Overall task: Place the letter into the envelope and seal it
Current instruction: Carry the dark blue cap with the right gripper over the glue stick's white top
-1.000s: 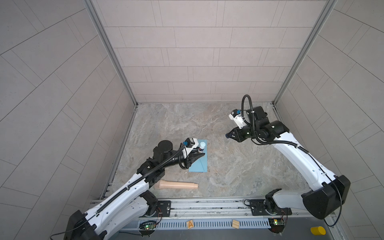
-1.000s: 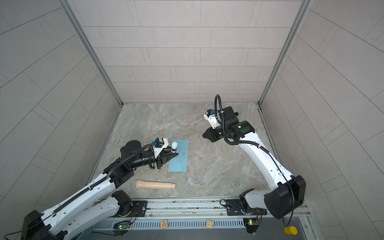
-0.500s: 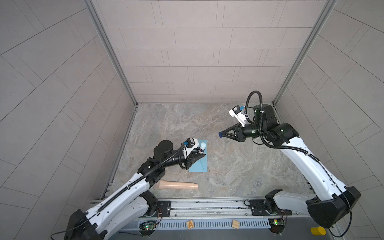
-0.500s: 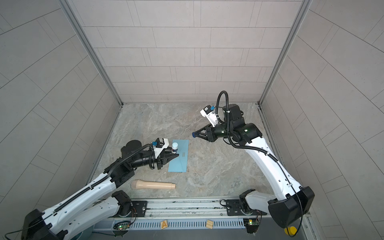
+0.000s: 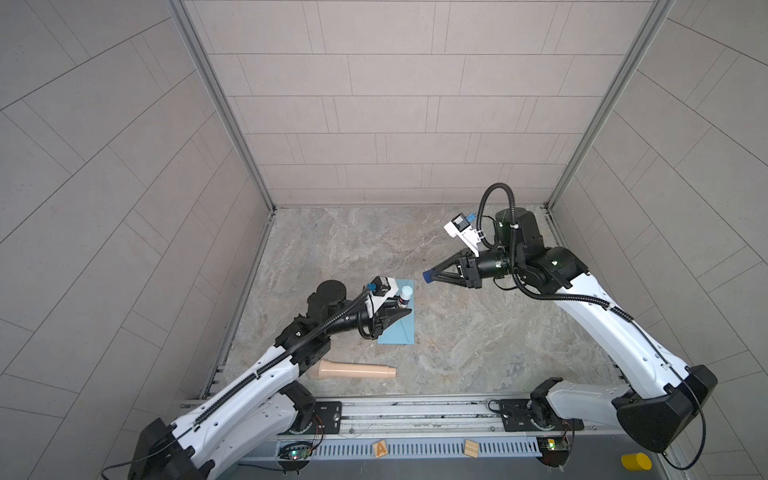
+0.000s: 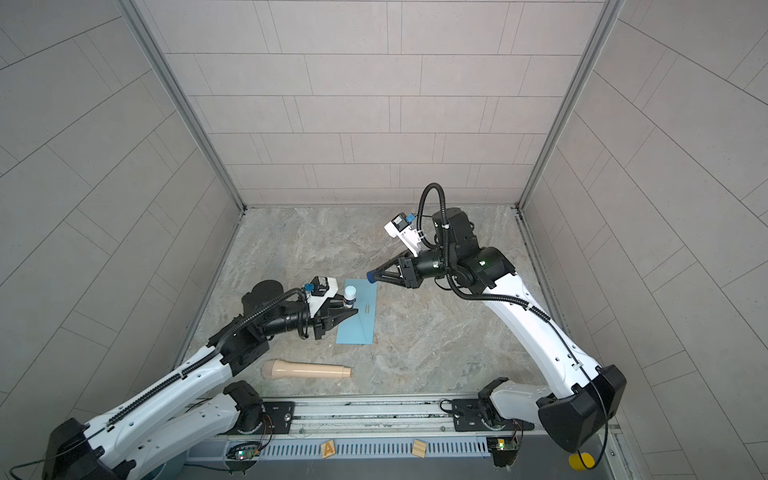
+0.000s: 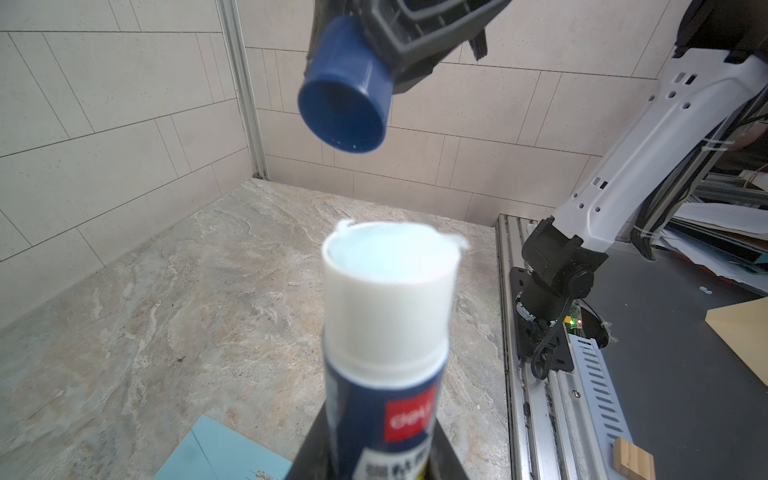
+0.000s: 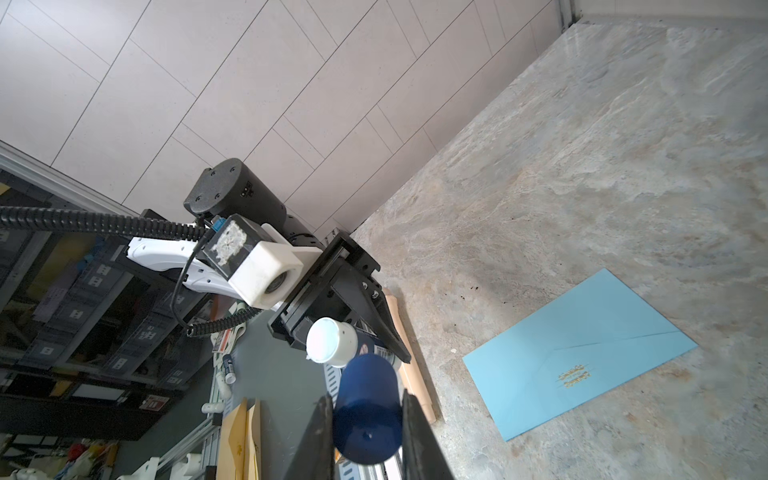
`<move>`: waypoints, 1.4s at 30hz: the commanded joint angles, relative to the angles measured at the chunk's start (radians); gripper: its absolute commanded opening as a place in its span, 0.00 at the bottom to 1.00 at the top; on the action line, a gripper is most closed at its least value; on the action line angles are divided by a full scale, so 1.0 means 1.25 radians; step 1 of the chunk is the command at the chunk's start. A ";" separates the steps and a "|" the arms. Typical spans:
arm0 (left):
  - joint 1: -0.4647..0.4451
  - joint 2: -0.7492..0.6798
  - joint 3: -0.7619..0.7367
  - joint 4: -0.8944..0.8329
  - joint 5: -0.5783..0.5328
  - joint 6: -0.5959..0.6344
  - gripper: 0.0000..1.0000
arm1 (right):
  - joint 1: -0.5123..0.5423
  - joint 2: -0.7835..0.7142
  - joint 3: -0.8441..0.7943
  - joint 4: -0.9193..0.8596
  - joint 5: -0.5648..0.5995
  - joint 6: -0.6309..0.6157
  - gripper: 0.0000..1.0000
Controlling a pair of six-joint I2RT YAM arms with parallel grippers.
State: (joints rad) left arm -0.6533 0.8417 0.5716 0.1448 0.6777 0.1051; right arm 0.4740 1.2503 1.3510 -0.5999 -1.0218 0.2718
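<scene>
The light blue envelope [image 5: 401, 332] [image 6: 359, 328] [image 8: 582, 353] lies flat on the marble table, its pointed flap with the gold mark facing up. The letter is out of view. My left gripper [image 5: 404, 311] [image 6: 351, 311] [image 7: 376, 424] is shut on an uncapped glue stick [image 5: 404, 296] [image 6: 350, 293] [image 7: 386, 316] [image 8: 332, 341], held over the envelope's far left part with its white end up. My right gripper [image 5: 430, 277] [image 6: 373, 276] [image 8: 368, 419] is shut on the stick's dark blue cap [image 5: 427, 276] [image 6: 371, 275] [image 7: 345, 104] [image 8: 365, 407], a short way above and to the right of the stick.
A beige handle-shaped roller [image 5: 357, 370] [image 6: 307, 370] lies near the table's front edge, in front of the envelope. Two wooden blocks [image 5: 380, 449] [image 5: 471, 448] sit on the front rail, and a yellow cylinder [image 5: 636, 462] at the right corner. Walls enclose three sides.
My right arm has swung its gripper with the blue cap down and left, closer to the glue stick. The left arm and the envelope have stayed put.
</scene>
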 commanded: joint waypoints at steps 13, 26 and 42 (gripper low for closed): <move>-0.006 -0.005 0.003 0.036 0.016 -0.001 0.00 | 0.065 0.035 0.033 0.011 -0.034 0.006 0.16; -0.005 -0.004 0.001 0.036 0.014 -0.001 0.00 | 0.088 0.047 0.038 0.009 -0.038 0.004 0.16; -0.007 -0.004 0.002 0.037 0.015 -0.001 0.00 | 0.104 0.046 0.043 0.017 -0.050 0.005 0.16</move>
State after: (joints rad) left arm -0.6575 0.8417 0.5716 0.1452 0.6846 0.1051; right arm 0.5911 1.3148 1.3781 -0.5915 -1.0542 0.2787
